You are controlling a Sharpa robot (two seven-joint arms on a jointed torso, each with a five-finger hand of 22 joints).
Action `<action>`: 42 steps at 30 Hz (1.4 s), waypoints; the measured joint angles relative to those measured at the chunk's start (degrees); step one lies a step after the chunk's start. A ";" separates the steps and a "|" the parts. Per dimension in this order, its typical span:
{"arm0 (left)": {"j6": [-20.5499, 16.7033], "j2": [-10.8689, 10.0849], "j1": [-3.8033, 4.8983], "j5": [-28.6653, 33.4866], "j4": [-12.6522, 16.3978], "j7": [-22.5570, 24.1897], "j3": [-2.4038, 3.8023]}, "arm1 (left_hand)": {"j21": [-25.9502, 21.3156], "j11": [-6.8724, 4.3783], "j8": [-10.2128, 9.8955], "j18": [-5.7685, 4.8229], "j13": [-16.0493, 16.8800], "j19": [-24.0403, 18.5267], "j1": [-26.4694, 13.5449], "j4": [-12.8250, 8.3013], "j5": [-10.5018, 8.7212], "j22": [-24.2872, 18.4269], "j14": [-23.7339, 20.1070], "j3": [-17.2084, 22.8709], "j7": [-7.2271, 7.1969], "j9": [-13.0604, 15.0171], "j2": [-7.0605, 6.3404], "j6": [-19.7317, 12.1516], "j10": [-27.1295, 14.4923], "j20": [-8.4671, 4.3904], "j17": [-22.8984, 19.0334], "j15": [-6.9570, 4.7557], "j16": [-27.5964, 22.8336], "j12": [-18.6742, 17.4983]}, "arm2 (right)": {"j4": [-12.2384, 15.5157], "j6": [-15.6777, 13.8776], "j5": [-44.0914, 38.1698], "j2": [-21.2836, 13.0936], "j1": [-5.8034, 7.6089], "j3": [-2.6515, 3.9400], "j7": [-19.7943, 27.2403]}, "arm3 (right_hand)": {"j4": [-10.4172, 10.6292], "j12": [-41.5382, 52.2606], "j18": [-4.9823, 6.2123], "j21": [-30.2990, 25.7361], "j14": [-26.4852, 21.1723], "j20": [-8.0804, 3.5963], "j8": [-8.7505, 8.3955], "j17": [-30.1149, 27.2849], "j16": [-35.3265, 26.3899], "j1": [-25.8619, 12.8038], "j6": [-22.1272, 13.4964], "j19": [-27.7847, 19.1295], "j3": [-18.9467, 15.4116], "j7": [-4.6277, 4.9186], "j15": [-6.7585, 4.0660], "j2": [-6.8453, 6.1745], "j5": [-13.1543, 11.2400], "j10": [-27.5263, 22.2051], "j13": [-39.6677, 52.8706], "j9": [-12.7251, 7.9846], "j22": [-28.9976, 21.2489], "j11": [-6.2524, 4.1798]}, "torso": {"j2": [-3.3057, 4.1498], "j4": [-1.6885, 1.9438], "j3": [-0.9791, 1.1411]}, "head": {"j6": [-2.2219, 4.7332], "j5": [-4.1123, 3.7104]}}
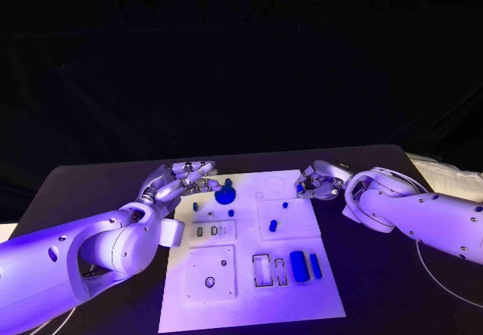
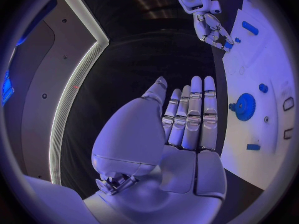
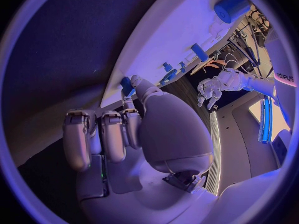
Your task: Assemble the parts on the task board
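The task board (image 1: 252, 293) lies in the middle of the black table (image 1: 373, 279). The left hand (image 1: 179, 183) hovers at the board's far left corner, fingers straight and together, holding nothing. The right hand (image 1: 317, 181) sits at the board's far right edge, fingers curled; it holds a small blue part. A blue gear (image 1: 225, 196) stands on the board near the left hand, two blue cylinders (image 1: 300, 266) toward its near right side.

a black table (image 1: 91, 188) carries the white task board (image 1: 252, 293) (lying flat at its middle).
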 measured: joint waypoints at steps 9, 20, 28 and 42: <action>0.02 -0.01 0.00 0.00 -0.02 -0.04 0.00 | 0.00 0.00 0.00 -0.01 0.00 0.00 0.00 0.00 0.00 0.00 0.00 0.00 0.00 0.00 0.00 0.00 0.00 0.00 -0.01 0.00 0.00 0.00 | -0.23 -0.57 -0.14 0.15 0.04 0.05 -0.33 | -1.23 0.00 0.01 0.00 0.00 -0.29 0.13 0.03 0.00 0.61 1.51 -0.04 1.82 -0.34 -0.41 0.87 -0.67 -0.11 -0.01 0.00 -0.01 -0.50 | 0.00 0.01 0.02 | -0.08 -0.05; 0.02 0.03 0.00 0.01 -0.31 -0.05 0.00 | 0.00 0.00 0.00 -0.01 0.00 0.00 0.00 0.00 0.00 0.00 0.00 0.00 0.00 0.00 0.00 0.00 0.00 0.00 -0.01 0.00 0.00 0.00 | 5.24 -2.97 1.27 -0.95 1.01 0.31 -1.62 | -0.86 -0.31 0.02 0.28 0.00 -0.81 0.23 0.02 0.00 -0.85 1.52 0.00 2.59 -0.33 -0.82 2.64 -1.34 -0.19 -0.02 0.00 -0.01 -1.00 | -0.08 0.06 -0.05 | -0.12 -0.05; 0.03 -0.09 0.00 0.59 -0.91 -0.05 0.00 | 0.00 0.00 0.00 -0.01 0.00 0.00 0.00 0.00 0.00 0.01 0.00 0.00 0.00 0.00 0.00 0.00 0.00 0.00 -0.01 0.00 0.00 0.00 | 11.78 -4.90 2.24 1.20 1.89 0.38 -5.65 | -0.86 -2.40 0.02 0.28 0.00 -0.81 0.23 0.02 0.00 -1.93 1.52 0.00 2.59 -0.32 -0.82 2.88 -1.52 -0.19 0.00 0.00 -0.02 -1.00 | -0.25 0.40 -0.33 | -0.32 0.24; 0.03 -0.50 0.00 2.00 -1.37 0.03 0.00 | 0.00 0.00 -0.22 0.00 0.00 0.00 -0.01 -0.16 0.00 -0.05 0.00 -0.16 0.00 0.00 -0.01 0.00 0.00 0.00 0.07 0.00 -0.23 0.00 | 12.69 -6.15 -1.11 11.91 -2.25 -0.23 -12.46 | -0.77 -3.77 0.02 0.27 0.00 -0.80 0.07 0.01 0.00 -2.09 1.52 0.00 2.68 -0.32 -0.81 2.74 -1.17 -0.19 0.00 0.00 -0.02 -0.99 | -0.52 1.43 -1.16 | -2.66 2.98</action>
